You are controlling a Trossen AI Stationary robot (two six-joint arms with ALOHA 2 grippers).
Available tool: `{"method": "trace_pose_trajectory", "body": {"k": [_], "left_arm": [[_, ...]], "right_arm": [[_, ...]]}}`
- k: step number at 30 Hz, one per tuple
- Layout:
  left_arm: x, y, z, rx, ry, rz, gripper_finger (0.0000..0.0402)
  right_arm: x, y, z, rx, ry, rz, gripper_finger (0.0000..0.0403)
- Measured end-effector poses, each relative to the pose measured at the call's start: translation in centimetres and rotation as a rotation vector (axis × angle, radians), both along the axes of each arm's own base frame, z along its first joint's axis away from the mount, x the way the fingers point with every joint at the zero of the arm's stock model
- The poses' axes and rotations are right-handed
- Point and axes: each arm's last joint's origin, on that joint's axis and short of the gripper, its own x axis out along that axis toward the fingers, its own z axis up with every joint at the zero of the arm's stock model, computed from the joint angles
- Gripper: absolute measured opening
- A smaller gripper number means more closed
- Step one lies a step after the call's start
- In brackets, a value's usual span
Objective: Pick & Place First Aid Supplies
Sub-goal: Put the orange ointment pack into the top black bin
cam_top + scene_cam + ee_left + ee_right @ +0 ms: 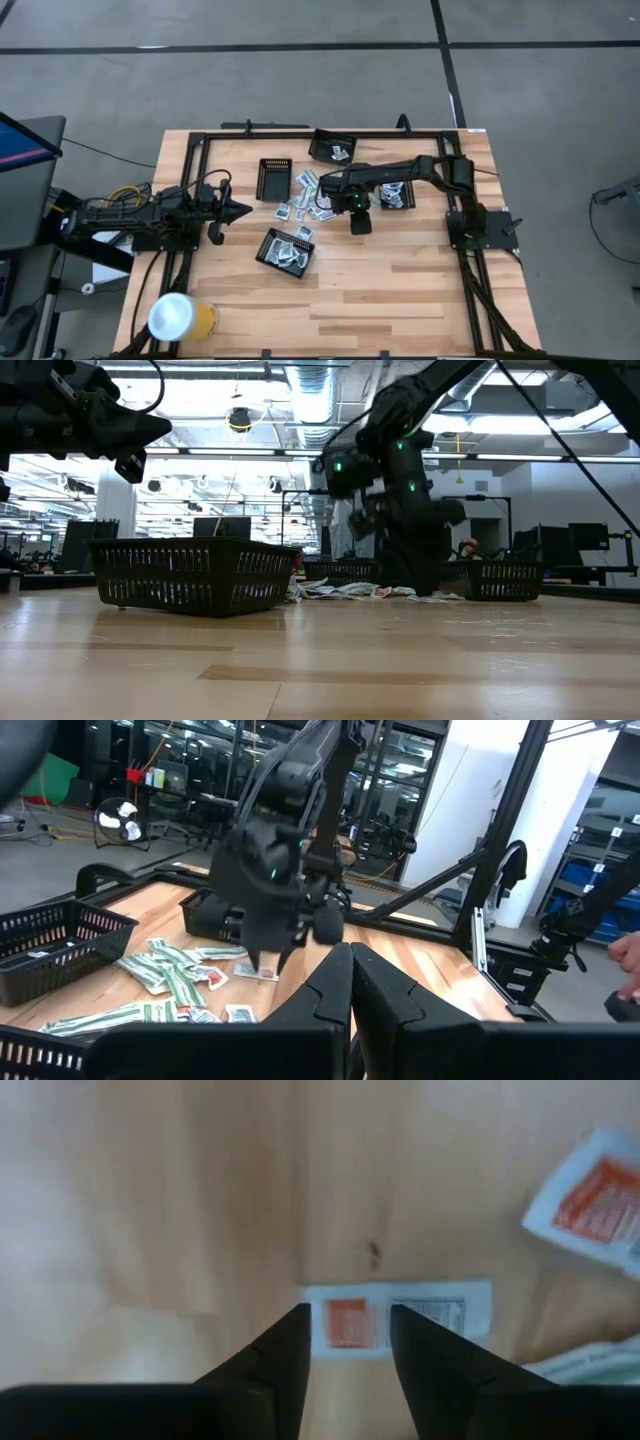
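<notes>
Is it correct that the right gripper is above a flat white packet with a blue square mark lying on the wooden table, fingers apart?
Not quite. The mark on the flat white packet is orange-red, not blue; the right wrist view shows this. The rest holds: the right gripper is above it, fingers apart, and the packet lies on the wooden table.

No text can be read anywhere. The white sachet (398,1317) under the right arm carries an orange-red block and fine dark print, too blurred to make out, as is the second sachet (590,1202) near it.
</notes>
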Motion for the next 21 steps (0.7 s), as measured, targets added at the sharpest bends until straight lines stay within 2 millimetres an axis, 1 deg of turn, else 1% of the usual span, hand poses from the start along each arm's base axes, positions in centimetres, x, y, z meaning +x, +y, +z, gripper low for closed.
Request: {"method": "trace_pose_trajectory", "body": {"k": [5, 7, 10, 14, 21], "left_arm": [[0.0, 0.0, 0.0, 0.0, -0.001, 0.0, 0.0008], [0.0, 0.0, 0.0, 0.0, -0.002, 0.0, 0.0008], [0.0, 0.0, 0.1, 0.0, -0.006, 0.001, 0.0008], [0.0, 0.0, 0.1, 0.0, -0.008, 0.0, 0.0008], [0.0, 0.0, 0.1, 0.001, -0.012, 0.0, 0.0008]], "right_arm": [[0.2, -0.1, -1.5, -0.034, 0.058, -0.012, 0.0132], [0.3, 0.0, -2.4, -0.028, 0.078, -0.01, 0.0127], [0.4, 0.2, -3.2, -0.034, 0.096, 0.0, 0.0115], [0.5, 0.5, -3.5, -0.033, 0.096, 0.033, 0.0085], [0.5, 0.3, -3.5, -0.026, 0.089, 0.057, 0.001]]}}
